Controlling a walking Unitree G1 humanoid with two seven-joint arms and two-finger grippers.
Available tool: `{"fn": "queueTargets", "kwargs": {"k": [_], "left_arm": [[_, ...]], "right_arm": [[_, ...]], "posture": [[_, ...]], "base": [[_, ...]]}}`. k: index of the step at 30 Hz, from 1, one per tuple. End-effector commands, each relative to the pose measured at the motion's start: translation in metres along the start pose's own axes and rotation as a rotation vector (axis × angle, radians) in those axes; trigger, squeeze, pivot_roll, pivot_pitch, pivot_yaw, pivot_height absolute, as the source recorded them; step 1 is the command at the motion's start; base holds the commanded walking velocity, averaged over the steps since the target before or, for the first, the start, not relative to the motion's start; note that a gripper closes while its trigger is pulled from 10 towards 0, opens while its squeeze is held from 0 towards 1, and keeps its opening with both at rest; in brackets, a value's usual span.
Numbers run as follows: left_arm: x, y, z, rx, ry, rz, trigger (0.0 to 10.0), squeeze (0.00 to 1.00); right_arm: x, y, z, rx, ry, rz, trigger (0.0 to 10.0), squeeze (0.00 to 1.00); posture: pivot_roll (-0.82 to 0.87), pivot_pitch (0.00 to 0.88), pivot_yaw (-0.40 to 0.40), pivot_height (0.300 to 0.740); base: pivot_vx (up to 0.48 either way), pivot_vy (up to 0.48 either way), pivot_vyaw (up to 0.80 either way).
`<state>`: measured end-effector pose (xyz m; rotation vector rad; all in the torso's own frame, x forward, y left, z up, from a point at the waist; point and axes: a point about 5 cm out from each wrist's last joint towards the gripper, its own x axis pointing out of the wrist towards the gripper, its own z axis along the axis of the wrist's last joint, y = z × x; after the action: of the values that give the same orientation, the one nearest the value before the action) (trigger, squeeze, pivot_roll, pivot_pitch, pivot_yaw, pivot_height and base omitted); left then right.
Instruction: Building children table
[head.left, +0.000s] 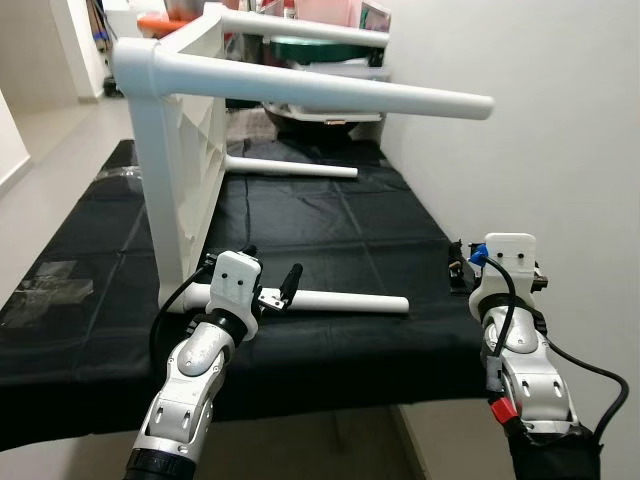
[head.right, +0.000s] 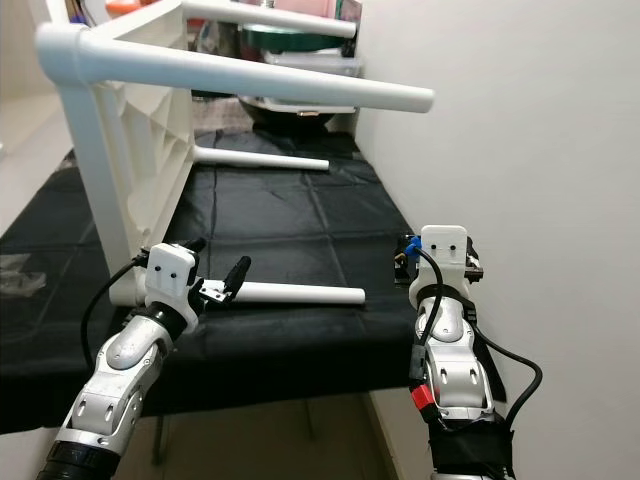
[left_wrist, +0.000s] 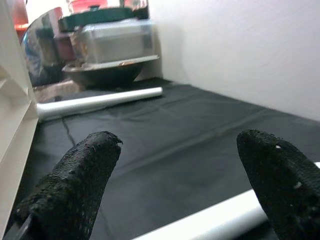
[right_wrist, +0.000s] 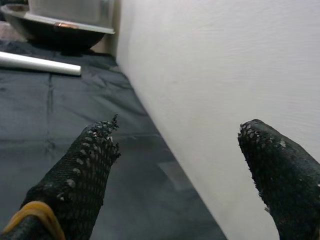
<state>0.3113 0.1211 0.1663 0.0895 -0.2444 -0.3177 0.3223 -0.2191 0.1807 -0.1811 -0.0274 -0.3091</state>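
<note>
- While the white table top (head.left: 185, 165) stands on its edge on the black cloth (head.left: 330, 215), four fitted legs (head.left: 330, 95) stick out toward the wall (head.left: 540, 120).
- Left gripper (head.left: 272, 285): fingers spread wide, hovering right at the near lower leg (head.left: 345, 301), which is fitted to the top's lower corner.
- Second lower leg (head.left: 290, 168) is fitted farther back on the top.
- Right gripper (right_wrist: 180, 165): fingers wide apart, holding nothing, close to the wall at the cloth's right edge.
- Clutter of bins and a dark bowl (left_wrist: 102, 72) sits behind.

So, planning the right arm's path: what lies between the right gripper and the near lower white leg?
Only bare black cloth separates right gripper from white tube leg, in the left eye view.
</note>
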Motion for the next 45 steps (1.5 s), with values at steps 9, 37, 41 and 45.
{"fn": "queueTargets", "kwargs": {"k": [9,37,41,45], "left_arm": [[0.0003,-0.0026,-0.0086,0.005,0.047,-0.007,10.0,0.0],[0.0002,-0.0086,-0.0104,-0.01,0.041,-0.035,10.0,0.0],[0.0004,-0.0088,-0.0103,-0.011,0.04,-0.036,10.0,0.0],[0.0005,-0.009,-0.0124,-0.002,0.056,-0.038,10.0,0.0]], "right_arm": [[0.002,-0.0025,-0.0002,-0.028,0.006,0.01,10.0,0.0],[0.0016,-0.0034,-0.003,-0.046,0.012,0.012,10.0,0.0],[0.0016,-0.0034,-0.0033,-0.047,0.012,0.012,10.0,0.0],[0.002,-0.0033,-0.0036,-0.048,0.013,0.011,10.0,0.0]], "posture": [[0.1,0.0,-0.105,0.74],[0.1,0.0,-0.102,0.74],[0.1,0.0,-0.102,0.74],[0.1,0.0,-0.101,0.74]], "base": [[0.0,0.0,0.0],[0.025,0.0,0.0],[0.361,0.0,0.0],[0.239,0.0,0.0]]}}
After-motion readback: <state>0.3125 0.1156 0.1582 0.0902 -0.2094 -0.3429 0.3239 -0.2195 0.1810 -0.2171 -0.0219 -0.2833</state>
